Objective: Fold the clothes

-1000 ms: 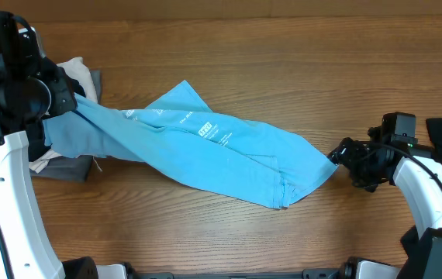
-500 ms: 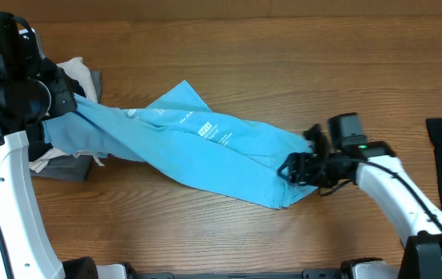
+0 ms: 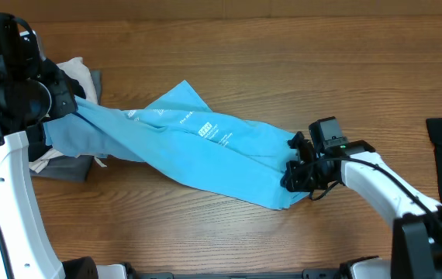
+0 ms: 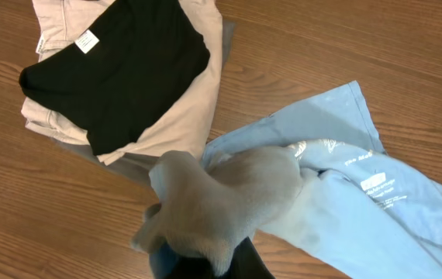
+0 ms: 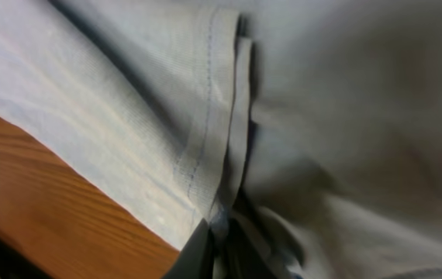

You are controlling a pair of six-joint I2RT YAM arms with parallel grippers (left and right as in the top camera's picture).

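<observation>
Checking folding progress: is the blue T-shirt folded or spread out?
Not folded: the blue T-shirt lies stretched in a rumpled, twisted band across the table, lettering showing.

Left arm and right arm: white shells, black joints; thin black cable along the right one, black right claw.

No text legible. White printed lettering w/ a white block logo on the sky-blue fabric T-shirt, approx. midway btwn left gripper jaws & right gripper jaws: too small to read. Small white sewn tag on folded black garment, well ahead of left jaws: illegible.
</observation>
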